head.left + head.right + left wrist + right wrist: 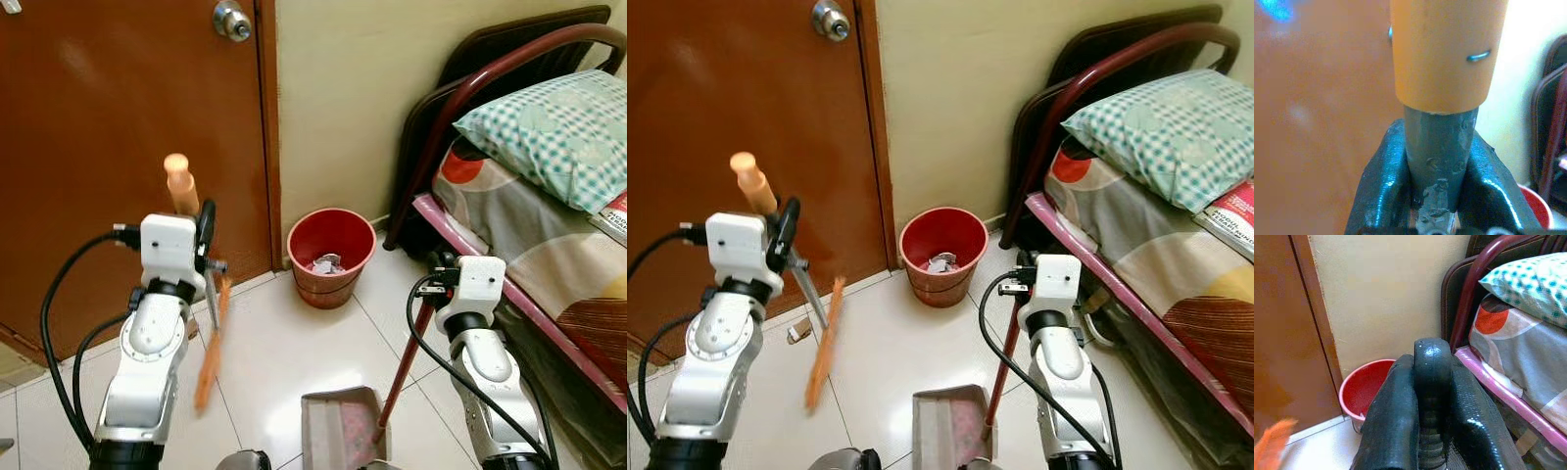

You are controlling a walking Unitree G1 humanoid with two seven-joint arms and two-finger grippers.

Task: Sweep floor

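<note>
Bedroom corner, white tile floor (274,362), red bin (331,257) by door.
Left pincer (1432,196) pinching broom (209,343) shaft, bristles raised left of bin; right pincer (1432,396) clamps dustpan (338,426) handle, pan grounded nearer for catching.

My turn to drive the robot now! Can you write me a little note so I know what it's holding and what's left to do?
Left gripper: shut on the broom handle, held up in front of the brown door; the orange bristles hang over the floor.
Right gripper: shut on the dustpan handle; the dustpan sits on the white tiles between the arms.
Red bin: by the wall beside the bed, with some paper in it.
Done: both tools picked up.
Left: probably sweeping into the dustpan, then tipping it into the bin.
</note>
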